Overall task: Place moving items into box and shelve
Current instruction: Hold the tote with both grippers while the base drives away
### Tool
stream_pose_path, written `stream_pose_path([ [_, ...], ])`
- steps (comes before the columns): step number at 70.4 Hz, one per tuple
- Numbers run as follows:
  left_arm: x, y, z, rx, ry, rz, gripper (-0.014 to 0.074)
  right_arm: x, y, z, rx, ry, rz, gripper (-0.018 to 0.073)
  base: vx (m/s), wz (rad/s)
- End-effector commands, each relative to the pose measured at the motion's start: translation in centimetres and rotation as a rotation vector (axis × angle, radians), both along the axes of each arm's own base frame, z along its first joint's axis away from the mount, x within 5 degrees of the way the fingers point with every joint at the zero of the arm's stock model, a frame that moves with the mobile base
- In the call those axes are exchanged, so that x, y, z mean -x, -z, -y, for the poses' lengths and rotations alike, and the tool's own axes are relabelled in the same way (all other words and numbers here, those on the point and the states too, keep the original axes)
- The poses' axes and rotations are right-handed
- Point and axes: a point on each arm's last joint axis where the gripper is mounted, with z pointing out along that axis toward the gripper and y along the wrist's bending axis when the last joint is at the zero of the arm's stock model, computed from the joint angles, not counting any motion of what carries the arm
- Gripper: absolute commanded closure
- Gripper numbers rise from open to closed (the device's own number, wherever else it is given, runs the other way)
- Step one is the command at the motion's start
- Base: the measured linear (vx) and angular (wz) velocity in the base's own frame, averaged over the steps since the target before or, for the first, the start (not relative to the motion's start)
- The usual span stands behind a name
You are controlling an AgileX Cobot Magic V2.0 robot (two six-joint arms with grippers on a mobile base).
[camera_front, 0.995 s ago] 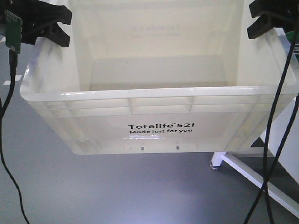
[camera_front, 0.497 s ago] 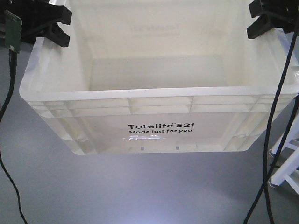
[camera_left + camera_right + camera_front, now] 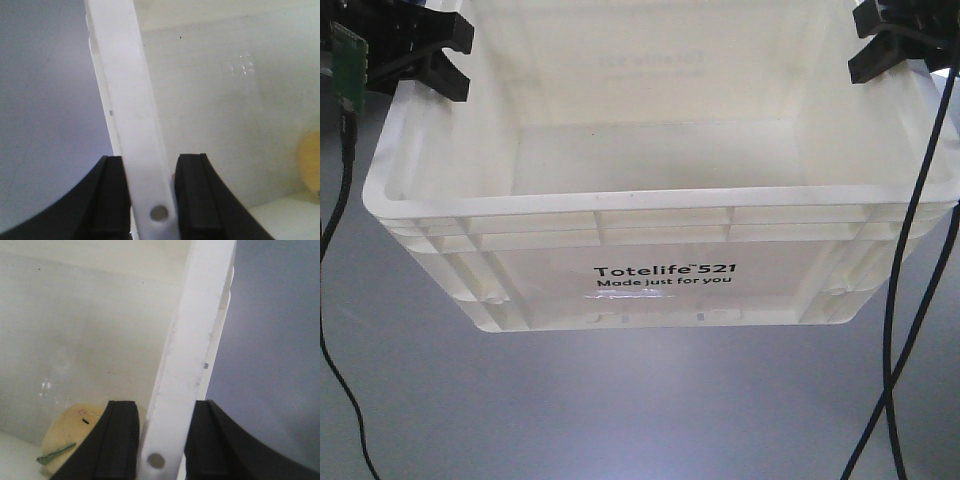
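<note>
The white box (image 3: 800,265) carries black print on the middle of its near outer wall, seen in the front-facing view. The upper line (image 3: 665,270), in bold, larger letters, reads "Totelife 521", with a tiny raised mark after "Totelife" that looks like a trademark sign. Directly beneath it, the smaller line (image 3: 664,282), in thinner letters, reads "Made just for you". High on the far wall a pale grey print (image 3: 645,62) in two lines shows through the plastic. It appears reversed and is too faint to read with certainty.
</note>
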Motion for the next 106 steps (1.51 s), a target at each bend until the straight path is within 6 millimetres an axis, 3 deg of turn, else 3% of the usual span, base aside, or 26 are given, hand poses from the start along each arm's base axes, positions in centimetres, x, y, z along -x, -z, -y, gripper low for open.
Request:
stream_pose_path([
  [1, 1.43, -4.09, 0.73, 0.149, 0.024, 0.187, 0.0613, 1.87, -3.06, -1.04, -0.105, -0.068, 0.111, 0.0571, -0.16, 0.66],
  [53, 1.44, -4.07, 0.73, 0.149, 0.024, 0.185, 0.0613, 1.87, -3.06, -1.04, -0.105, -0.069, 0.111, 0.0571, -0.11, 0.65],
  [106, 1.44, -4.07, 0.73, 0.148, 0.024, 0.185, 0.0613, 1.87, -3.06, -1.04, -0.105, -0.069, 0.111, 0.0571, 0.09, 0.46],
])
